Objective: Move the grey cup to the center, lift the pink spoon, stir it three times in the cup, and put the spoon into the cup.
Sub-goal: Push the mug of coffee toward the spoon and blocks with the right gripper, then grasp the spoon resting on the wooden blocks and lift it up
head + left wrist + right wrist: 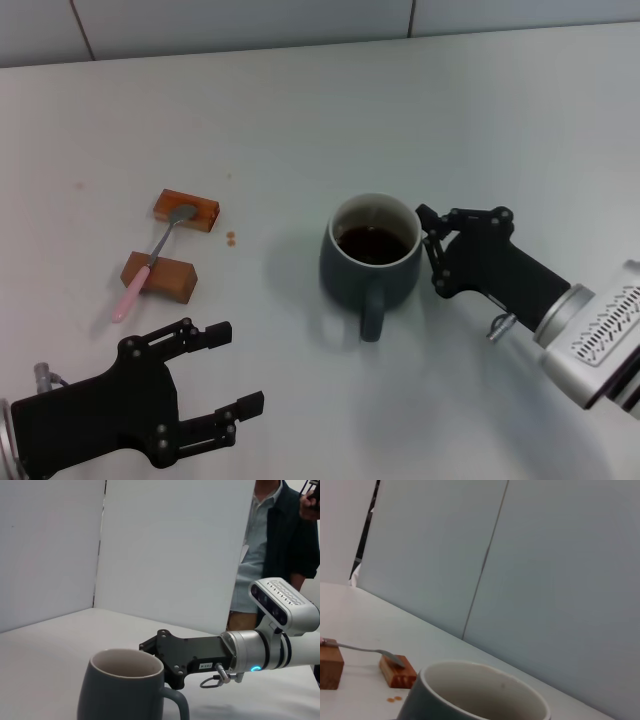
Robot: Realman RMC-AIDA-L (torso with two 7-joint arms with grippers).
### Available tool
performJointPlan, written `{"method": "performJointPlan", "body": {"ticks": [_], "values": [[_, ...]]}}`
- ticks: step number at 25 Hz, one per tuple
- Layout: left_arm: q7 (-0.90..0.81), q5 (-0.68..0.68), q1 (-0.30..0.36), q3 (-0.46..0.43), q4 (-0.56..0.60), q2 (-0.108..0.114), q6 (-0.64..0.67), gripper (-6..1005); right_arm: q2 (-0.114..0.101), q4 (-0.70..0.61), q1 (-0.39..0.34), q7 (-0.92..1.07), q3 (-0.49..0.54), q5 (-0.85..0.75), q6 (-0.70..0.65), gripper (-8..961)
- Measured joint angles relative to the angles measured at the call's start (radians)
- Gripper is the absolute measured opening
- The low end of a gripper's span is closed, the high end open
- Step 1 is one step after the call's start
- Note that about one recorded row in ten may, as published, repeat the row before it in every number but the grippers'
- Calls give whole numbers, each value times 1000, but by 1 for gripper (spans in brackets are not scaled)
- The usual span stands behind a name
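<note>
The grey cup (372, 262) stands upright near the middle of the white surface (300, 110), its loop handle turned toward the near edge and dark brown liquid showing inside its pale inner wall. The right tool (432, 250) sits just beside the cup on the side toward the right edge, its black fingers (428, 218) close against the cup's rounded wall; whether they touch the cup or stand apart from each other cannot be told from the head view, and the left wrist view shows only the black body of that tool behind the cup (125, 687). The pink spoon (152, 262) lies well apart from the cup, toward the left edge, bridging two brown blocks: its metal bowl rests on the far block (187, 210) and its pale pink handle crosses the near block (160, 277), the handle end pointing toward the near-left corner. The right wrist view shows the spoon (362, 650) lying level across the two blocks beyond the cup's rim (480, 690). A few small orange crumbs (231, 238) lie on the surface between the blocks and the cup. The left tool (228, 370) hovers near the near-left corner, close to the near block, its fingers spread apart and holding nothing.
</note>
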Motion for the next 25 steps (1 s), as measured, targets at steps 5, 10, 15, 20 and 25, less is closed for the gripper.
{"method": "performJointPlan", "body": {"ticks": [5,10,15,20,25], "values": [[1,0,-1,1,0,0,0,782,0,18,25,0,2,-13,12,0],[1,0,0,3,0,0,0,782,0,34,50,0,1,-27,30,-1],[1,0,1,3,0,0,1,782,0,36,46,2,11,-26,16,6],[2,0,1,2,-1,0,1,782,-6,-2,-13,52,111,-7,-81,13],[3,0,1,0,-2,0,1,783,-9,-128,-57,334,69,-13,-237,20]]}}
